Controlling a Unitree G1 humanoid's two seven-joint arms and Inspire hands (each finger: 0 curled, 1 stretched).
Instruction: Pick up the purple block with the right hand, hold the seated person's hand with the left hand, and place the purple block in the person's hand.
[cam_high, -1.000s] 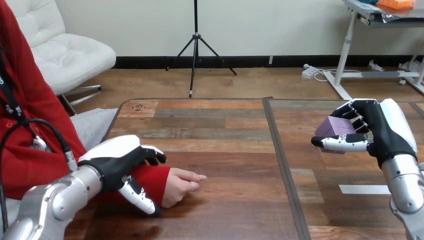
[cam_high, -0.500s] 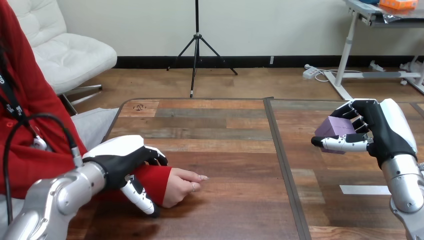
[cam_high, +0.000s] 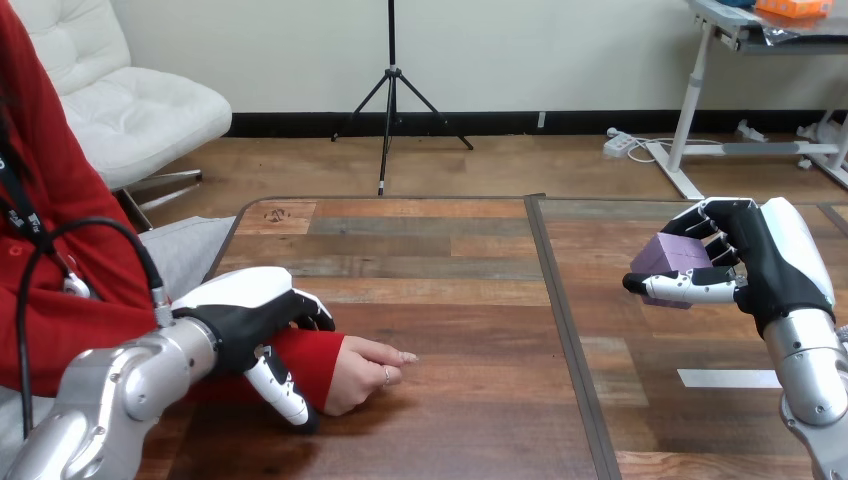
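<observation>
My right hand (cam_high: 765, 262) hangs above the right half of the table, its fingers and thumb curled round a purple block (cam_high: 671, 258). The person's hand (cam_high: 364, 371) rests on the table at the lower left, curled, with a red sleeve at the wrist (cam_high: 308, 358). My left hand (cam_high: 245, 322) sits over that wrist, fingers curled across the top of the sleeve and thumb still open, pointing down beside its near side.
A dark seam (cam_high: 560, 330) runs front to back between the two wooden table halves. A strip of white tape (cam_high: 728, 379) lies on the table below my right hand. The person's red-sleeved arm (cam_high: 70, 300) comes in from the left edge.
My left arm has crept slightly right along the sleeve. The right hand and the purple block have stayed put, as has the person's hand.
</observation>
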